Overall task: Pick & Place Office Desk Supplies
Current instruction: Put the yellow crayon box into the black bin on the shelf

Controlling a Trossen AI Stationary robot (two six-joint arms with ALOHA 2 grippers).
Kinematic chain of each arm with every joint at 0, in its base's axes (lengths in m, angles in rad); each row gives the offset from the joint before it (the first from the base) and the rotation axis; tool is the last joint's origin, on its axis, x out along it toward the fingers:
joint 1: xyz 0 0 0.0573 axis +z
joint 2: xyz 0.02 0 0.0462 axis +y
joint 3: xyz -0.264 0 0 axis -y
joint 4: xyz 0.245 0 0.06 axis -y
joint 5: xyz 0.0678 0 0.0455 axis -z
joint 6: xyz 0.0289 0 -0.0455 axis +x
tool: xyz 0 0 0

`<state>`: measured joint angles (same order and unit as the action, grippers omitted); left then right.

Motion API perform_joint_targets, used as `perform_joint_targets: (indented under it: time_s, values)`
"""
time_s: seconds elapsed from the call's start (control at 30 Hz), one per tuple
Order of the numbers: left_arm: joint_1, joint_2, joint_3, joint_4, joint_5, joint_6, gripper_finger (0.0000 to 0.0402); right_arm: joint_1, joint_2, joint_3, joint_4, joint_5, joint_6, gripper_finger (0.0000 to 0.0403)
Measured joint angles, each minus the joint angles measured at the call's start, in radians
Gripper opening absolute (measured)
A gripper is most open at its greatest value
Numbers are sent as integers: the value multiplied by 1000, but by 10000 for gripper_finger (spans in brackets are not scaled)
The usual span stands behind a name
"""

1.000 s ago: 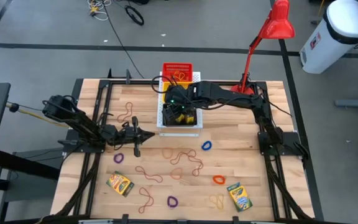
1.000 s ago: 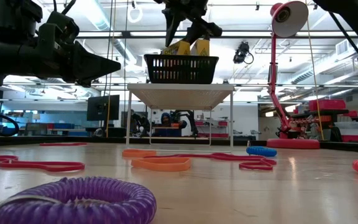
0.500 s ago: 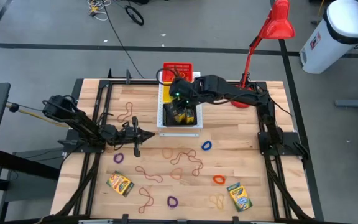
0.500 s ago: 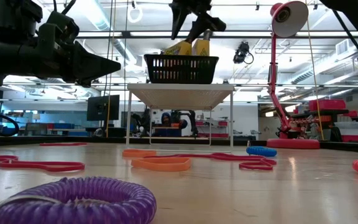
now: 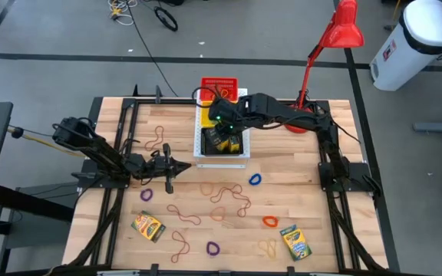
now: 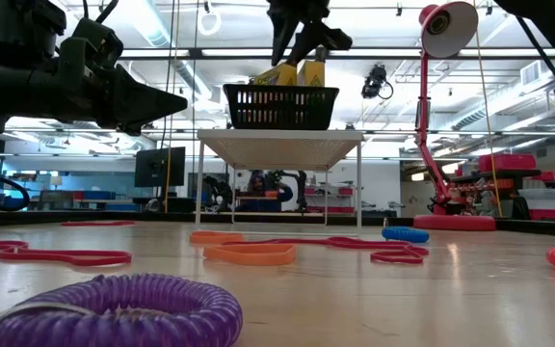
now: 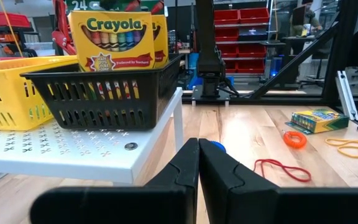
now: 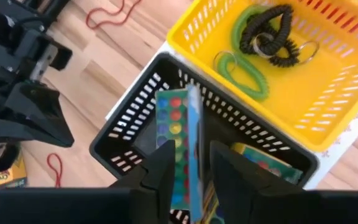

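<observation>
Above the black basket (image 5: 222, 143) hangs the right pincer (image 8: 190, 163), its fingers (image 8: 162, 167) parted on either side of an upright crayon box (image 8: 180, 134) standing in the basket; whether the pads actually press the box I cannot tell; a second crayon box (image 8: 265, 160) lies lower in the same basket; the basket sits on a white board (image 7: 73, 146) beside a yellow basket (image 8: 303, 81) that holds a green loop (image 8: 244, 67) and a black loop (image 8: 272, 28); from the left wrist view the front box (image 7: 110, 41) reads "Crayola" in green on yellow, with smaller print below too fine to read, and another box stands just behind it; over the left part of the tabletop (image 5: 298, 184) the left pincer (image 7: 198, 163) is closed on nothing, fingers touching, aimed toward the board; on the tabletop lie two more crayon boxes, one near the front left (image 5: 149, 225) and one near the front right (image 5: 295, 241); between them are reddish rubber bands (image 5: 225, 198), a blue loop (image 5: 255, 180), an orange loop (image 5: 270, 221), and purple loops at the left (image 5: 146, 195) and near the front edge (image 5: 212, 248); a red lamp (image 5: 330, 46) stands at the far right corner
</observation>
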<state>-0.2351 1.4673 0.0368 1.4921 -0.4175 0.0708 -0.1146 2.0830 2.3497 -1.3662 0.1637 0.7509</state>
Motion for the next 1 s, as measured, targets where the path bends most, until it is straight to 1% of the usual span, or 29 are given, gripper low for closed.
perform_joint_targets:
  time_s: [0.2,0.3,0.37,0.57,0.67,1.0]
  values:
    - [0,0,0,0,0,0,19,0,12,-1,-12,-9,0,105]
    - [0,0,0,0,0,0,19,0,12,-1,-7,14,0,101]
    - [0,0,0,0,0,0,19,0,12,-1,-7,28,0,89]
    - [0,0,0,0,0,0,19,1,12,-1,-6,15,2,30]
    - [0,0,0,0,0,0,19,5,12,-1,-4,22,32,9]
    - [0,0,0,0,0,0,19,6,0,-1,-23,23,207,9]
